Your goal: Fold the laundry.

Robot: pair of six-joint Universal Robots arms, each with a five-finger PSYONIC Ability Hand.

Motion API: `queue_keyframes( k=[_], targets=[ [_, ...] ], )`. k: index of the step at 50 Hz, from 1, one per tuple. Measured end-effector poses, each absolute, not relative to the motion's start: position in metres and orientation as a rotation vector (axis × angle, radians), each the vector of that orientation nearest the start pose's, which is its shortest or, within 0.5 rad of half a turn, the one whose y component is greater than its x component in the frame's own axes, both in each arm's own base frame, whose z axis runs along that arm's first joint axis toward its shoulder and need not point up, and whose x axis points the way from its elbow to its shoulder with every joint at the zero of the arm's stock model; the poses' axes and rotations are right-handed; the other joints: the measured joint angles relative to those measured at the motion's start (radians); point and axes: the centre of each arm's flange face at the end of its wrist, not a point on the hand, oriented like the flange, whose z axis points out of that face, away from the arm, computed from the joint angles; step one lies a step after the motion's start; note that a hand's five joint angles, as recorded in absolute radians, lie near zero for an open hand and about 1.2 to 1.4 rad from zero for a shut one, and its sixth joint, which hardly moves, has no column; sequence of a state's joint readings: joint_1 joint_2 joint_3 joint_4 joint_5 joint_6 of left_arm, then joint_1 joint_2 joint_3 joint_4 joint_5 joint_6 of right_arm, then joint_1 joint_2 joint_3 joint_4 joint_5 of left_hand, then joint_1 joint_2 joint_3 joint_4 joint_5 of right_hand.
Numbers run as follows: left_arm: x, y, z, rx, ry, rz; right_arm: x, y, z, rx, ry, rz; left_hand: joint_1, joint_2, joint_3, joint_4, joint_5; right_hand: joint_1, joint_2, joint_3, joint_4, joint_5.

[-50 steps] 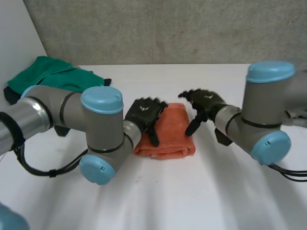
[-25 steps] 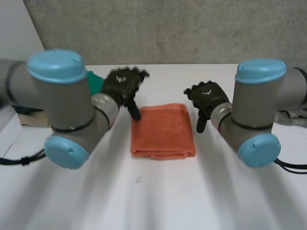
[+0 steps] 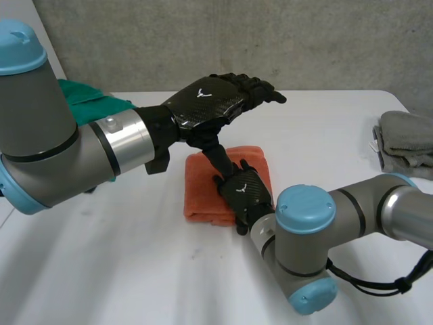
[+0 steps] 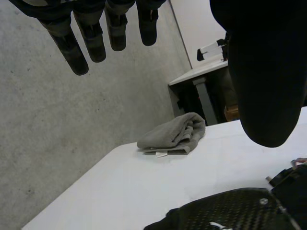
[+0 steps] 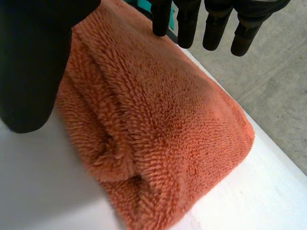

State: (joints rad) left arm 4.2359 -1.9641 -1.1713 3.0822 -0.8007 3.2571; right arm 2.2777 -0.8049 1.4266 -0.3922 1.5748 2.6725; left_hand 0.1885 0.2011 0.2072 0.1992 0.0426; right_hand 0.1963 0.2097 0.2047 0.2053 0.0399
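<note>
A folded orange towel (image 3: 201,191) lies flat in the middle of the white table (image 3: 135,271). My left hand (image 3: 213,101) hangs open in the air above the towel's far edge, fingers straight and thumb pointing down. My right hand (image 3: 244,193) is open low over the towel's near right part. In the right wrist view the orange towel (image 5: 158,124) lies just below the straight fingers (image 5: 213,21) and thumb, with its folded layers showing at the near edge. The left wrist view has my left hand's (image 4: 91,36) fingers spread in the air, holding nothing.
A green cloth (image 3: 91,103) lies bunched at the table's far left, behind my left arm. A grey cloth (image 3: 407,139) sits folded at the far right edge, the same grey cloth (image 4: 175,136) lying beyond my left fingertips. Bare table runs along the front.
My left hand has risen from the towel's left side and swung over its far edge. My right hand has moved from the towel's right side to low over its near right part.
</note>
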Motion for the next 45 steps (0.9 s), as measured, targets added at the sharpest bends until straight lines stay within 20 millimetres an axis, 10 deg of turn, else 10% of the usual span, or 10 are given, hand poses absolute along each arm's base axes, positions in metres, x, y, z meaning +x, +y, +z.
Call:
queue_keyframes(
  k=[19,28,39,45],
  targets=[
    [-0.343,-0.238,0.288,-1.125,-1.457,1.483,0.383,-0.249,0.105,-1.259,1.897,-1.935,0.0,0.0,0.0,0.0,0.0,0.237,0.212,0.228,0.229,0.198],
    [-0.342,-0.239,0.288,-1.123,-1.46,1.483,0.392,-0.272,0.113,-1.207,1.855,-2.017,0.0,0.0,0.0,0.0,0.0,0.829,0.933,0.951,0.971,0.861],
    [-0.337,-0.239,0.31,-1.121,-1.416,1.555,0.38,-0.335,0.188,-0.997,1.73,-2.3,0.0,0.0,0.0,0.0,0.0,0.829,0.933,0.952,0.988,0.861],
    [-0.334,-0.239,0.33,-1.111,-1.378,1.63,0.338,-0.384,0.253,-0.826,1.654,-2.533,0.0,0.0,0.0,0.0,0.0,0.829,0.933,0.952,0.989,0.861]
  ],
)
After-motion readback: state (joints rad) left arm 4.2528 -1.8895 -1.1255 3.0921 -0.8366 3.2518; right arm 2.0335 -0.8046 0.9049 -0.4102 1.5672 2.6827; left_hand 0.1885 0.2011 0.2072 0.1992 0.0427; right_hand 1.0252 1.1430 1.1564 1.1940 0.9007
